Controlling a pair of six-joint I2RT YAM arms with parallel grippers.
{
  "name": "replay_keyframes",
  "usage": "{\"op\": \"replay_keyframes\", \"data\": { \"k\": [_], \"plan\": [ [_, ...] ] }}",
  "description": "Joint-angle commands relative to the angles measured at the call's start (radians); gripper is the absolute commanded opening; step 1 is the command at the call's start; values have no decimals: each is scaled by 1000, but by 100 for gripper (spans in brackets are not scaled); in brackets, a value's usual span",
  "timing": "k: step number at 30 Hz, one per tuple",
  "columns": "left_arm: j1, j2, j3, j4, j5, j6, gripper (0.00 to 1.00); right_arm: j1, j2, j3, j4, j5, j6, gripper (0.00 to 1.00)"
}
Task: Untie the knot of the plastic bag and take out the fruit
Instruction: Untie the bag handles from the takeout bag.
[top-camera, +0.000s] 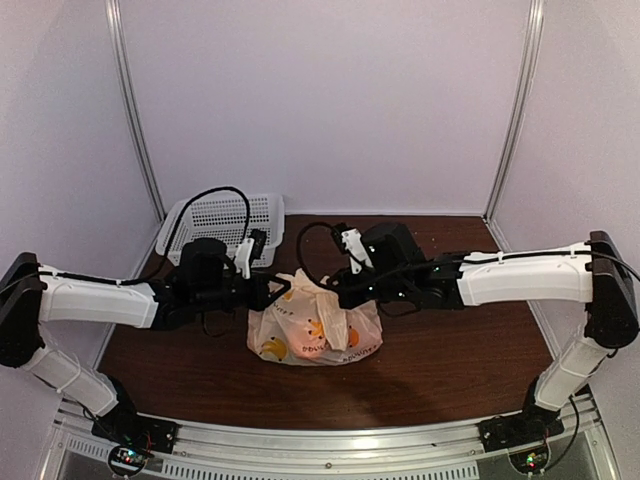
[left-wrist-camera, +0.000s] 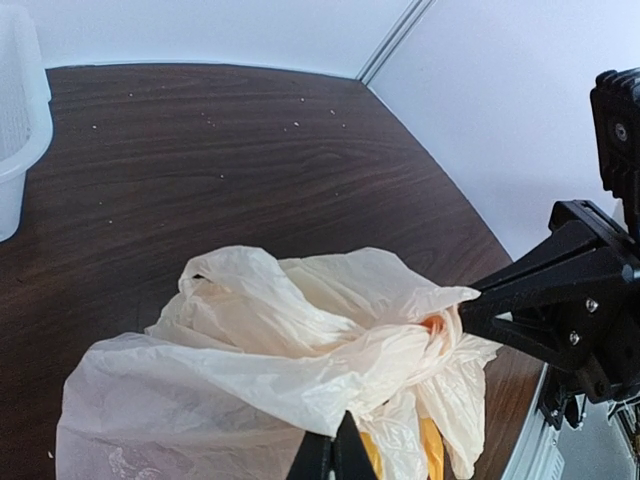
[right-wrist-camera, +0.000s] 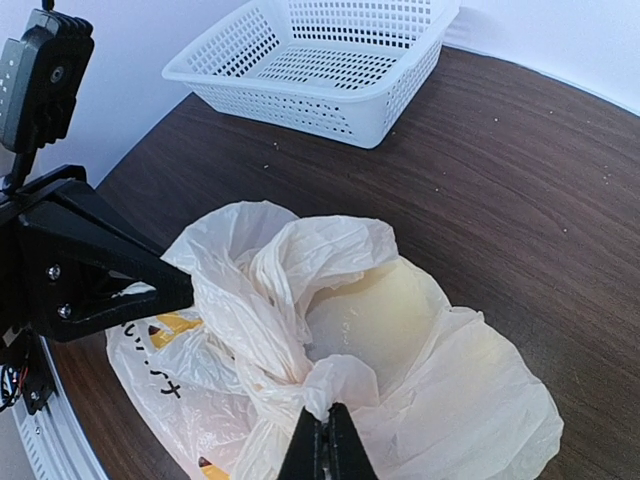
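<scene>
From above, the bag (top-camera: 315, 330) is sitting near the middle of the table (top-camera: 450, 360), with the basket (top-camera: 222, 222) lying behind it to the left. The left gripper (top-camera: 286, 290) and right gripper (top-camera: 334, 292) are meeting the bag's bunched top from opposite sides, both jaws standing closed. Orange pictures of fruit (top-camera: 346, 335) are printed on the film of the bag.

In the left wrist view, the left gripper (left-wrist-camera: 335, 458) is sitting at the bottom edge, its fingers pressed together on a fold of the bag (left-wrist-camera: 230, 370). The right gripper (left-wrist-camera: 472, 303) is reaching in from the right, its closed tip biting the crumpled film. A corner of the basket (left-wrist-camera: 18, 120) is showing at far left.

In the right wrist view, the right gripper (right-wrist-camera: 325, 448) is pinching a gathered twist of film, the knot (right-wrist-camera: 322, 392), with no gap between its fingers. The left gripper (right-wrist-camera: 182, 290) is gripping a flap of the bag (right-wrist-camera: 470, 400) at the left. A pale rounded fruit (right-wrist-camera: 375, 310) is pressing against the film from inside. The basket (right-wrist-camera: 320, 60) is lying well behind.
</scene>
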Motion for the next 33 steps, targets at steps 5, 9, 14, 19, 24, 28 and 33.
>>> {"op": "replay_keyframes", "data": {
  "k": [5,9,14,19,24,28,33],
  "plan": [
    [17,-40,-19,-8,-59,-8,0,-29,-79,-62,-33,121,30,0],
    [20,-39,-21,-15,-65,-8,0,-32,-87,-82,-31,128,37,0],
    [29,-44,-30,-33,-78,-15,0,-38,-96,-109,-24,140,48,0],
    [40,-50,-43,-45,-92,-26,0,-45,-105,-133,-16,144,57,0],
    [46,-47,-48,-43,-85,-31,0,-51,-105,-147,-6,141,63,0],
    [46,-42,-49,-42,-87,-32,0,-53,-103,-155,-2,141,66,0],
    [60,-32,-55,-65,-111,-65,0,-62,-110,-169,-1,143,74,0]
  ]
}}
